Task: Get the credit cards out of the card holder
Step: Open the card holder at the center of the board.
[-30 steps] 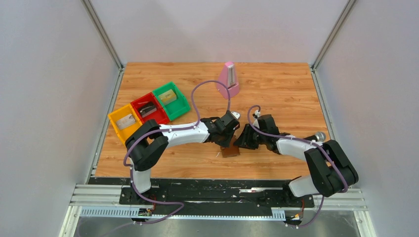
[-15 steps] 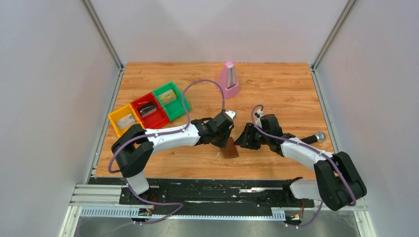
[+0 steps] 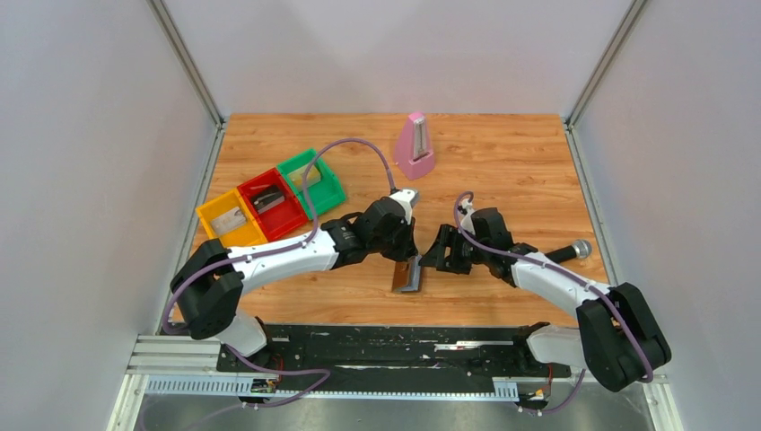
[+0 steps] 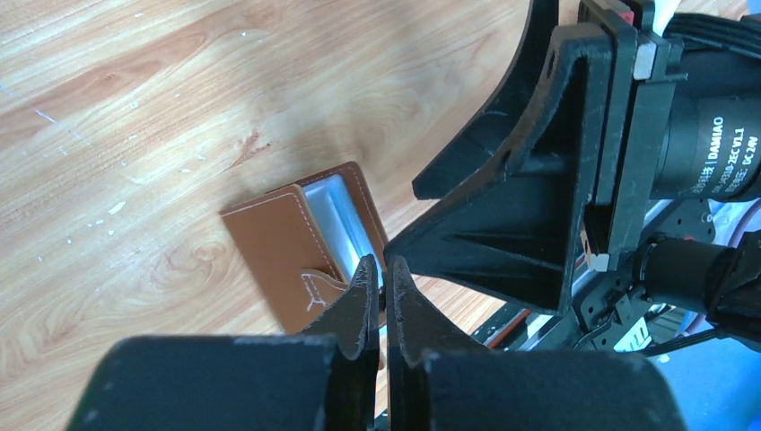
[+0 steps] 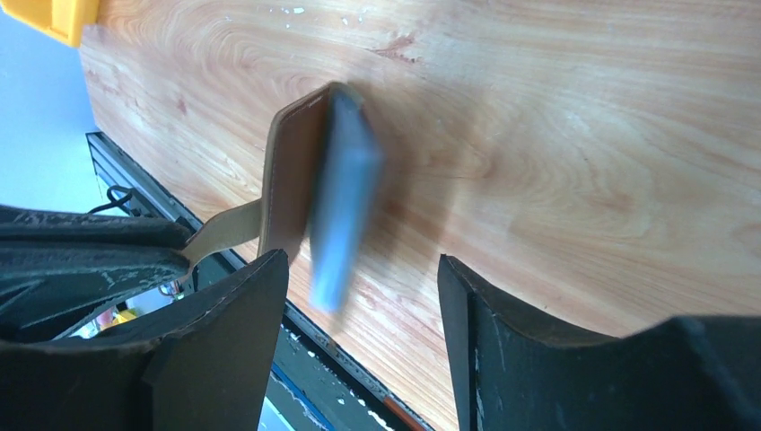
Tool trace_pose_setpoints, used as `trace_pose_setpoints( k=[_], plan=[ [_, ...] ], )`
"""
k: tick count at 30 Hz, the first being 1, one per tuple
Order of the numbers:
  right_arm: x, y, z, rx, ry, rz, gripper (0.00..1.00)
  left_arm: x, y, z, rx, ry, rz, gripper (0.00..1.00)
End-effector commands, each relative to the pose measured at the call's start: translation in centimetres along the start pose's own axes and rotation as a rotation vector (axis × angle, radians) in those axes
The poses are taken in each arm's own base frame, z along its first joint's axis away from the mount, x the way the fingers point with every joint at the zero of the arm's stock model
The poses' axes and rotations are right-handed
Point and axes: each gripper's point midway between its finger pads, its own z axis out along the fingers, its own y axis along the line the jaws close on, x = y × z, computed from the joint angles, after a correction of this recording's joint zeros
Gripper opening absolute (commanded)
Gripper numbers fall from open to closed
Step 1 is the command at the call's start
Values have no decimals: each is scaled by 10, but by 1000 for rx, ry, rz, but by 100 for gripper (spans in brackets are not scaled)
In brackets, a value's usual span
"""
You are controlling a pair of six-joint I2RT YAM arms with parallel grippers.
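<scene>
Because the left hand point(image 4: 377, 274) is pinched together on its little brown clasp tab point(image 5: 224, 235), the small brown bifold card holder point(image 3: 406, 274) stands on edge near the front of the wooden tabletop point(image 3: 502, 162), its long axis running away from the bases. Its grey-blue open side faces right, toward the right hand point(image 5: 359, 265), whose fingers point(image 5: 224, 323) stand apart astride it, so that arm seems better placed to reach in.

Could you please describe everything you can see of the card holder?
The card holder is a small bifold wallet, brown and leather-like outside with pale stitching, grey-blue inside. It is partly open and tilted on edge near the front of the table. The left end effector is shut on its brown clasp tab; the open right end effector flanks it without touching.
</scene>
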Motion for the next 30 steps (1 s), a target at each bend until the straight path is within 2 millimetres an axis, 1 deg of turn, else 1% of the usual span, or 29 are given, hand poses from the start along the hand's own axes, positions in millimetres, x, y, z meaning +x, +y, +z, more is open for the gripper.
trace_pose_setpoints(
  k=[1, 5, 8, 15, 18, 24, 25, 30],
  plan=[
    [-10, 24, -5, -82, -27, -61, 63, -16, -11, -5, 58, -55, -29, 0],
    [-9, 22, -3, -75, -22, -50, 62, -14, -8, -3, 52, -51, -32, 0],
    [-8, 16, 0, -51, -21, -34, 59, -14, -7, -3, 49, -53, -35, 0],
    [-4, 7, 7, -20, -14, 58, 47, -11, 0, -7, 16, -46, -40, 0],
    [-4, 2, 10, -3, -19, 76, 42, -12, 8, -8, -16, -61, -42, 0],
    [2, -5, 17, 30, -5, 136, 39, -13, 22, -17, -88, -74, -43, 0],
    [-1, -4, 19, 20, -19, 135, 38, -12, 27, -19, -110, -75, -43, 0],
    [7, -6, 27, 19, 0, 163, 36, -6, 48, -25, -176, -70, -64, 0]
  ],
)
